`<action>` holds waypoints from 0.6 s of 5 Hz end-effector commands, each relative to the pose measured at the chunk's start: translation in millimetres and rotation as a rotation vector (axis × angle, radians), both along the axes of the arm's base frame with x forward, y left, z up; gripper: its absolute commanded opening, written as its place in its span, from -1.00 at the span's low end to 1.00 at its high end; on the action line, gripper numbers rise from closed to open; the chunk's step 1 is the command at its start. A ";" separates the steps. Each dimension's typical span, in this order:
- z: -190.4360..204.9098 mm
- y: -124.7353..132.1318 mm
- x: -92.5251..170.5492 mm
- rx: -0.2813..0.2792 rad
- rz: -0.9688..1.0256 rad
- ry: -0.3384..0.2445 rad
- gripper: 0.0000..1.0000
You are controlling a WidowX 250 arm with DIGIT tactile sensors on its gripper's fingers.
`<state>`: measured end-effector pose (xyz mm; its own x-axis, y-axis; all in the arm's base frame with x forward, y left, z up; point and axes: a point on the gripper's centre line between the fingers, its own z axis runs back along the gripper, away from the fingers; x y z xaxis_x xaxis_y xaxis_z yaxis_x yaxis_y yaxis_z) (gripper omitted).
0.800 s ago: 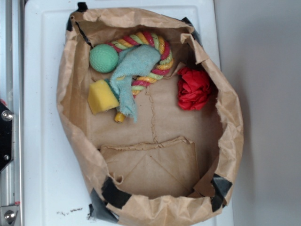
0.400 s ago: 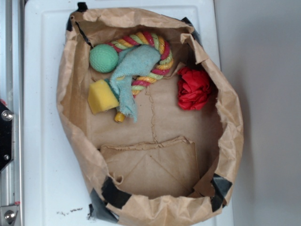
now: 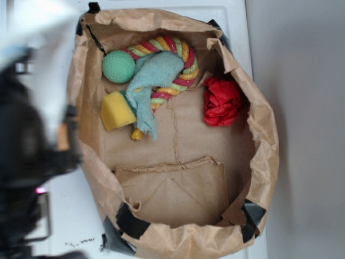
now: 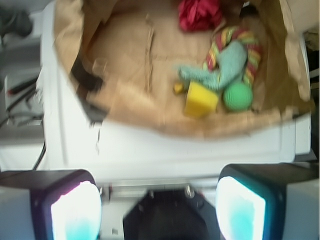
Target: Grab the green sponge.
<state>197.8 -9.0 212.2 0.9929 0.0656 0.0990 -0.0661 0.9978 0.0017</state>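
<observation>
white counter [image 3: 56,216] carrying a brown paper bag [image 3: 89,162] with sponge [image 3: 116,110] inside; claw [image 4: 157,210] sitting wide apart, empty, hanging outside the bag over the counter.

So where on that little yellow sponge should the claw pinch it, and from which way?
Probably straight down from above, pinching the two flat opposite sides of the yellow sponge: it is a blocky chunk lying on the floor of the paper bag. The bag wall crowds one side and the teal cloth another, so coming in sideways looks blocked. The gripper, open, is outside the bag.
</observation>
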 end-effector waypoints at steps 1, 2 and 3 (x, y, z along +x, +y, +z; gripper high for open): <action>-20.7 35.2 41.4 -0.020 -0.041 -0.112 1.00; -39.3 43.1 51.3 -0.029 -0.016 -0.082 1.00; -46.5 42.1 62.9 -0.026 -0.003 -0.074 1.00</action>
<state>254.0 30.1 150.7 0.9911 0.0612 0.1185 -0.0575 0.9977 -0.0346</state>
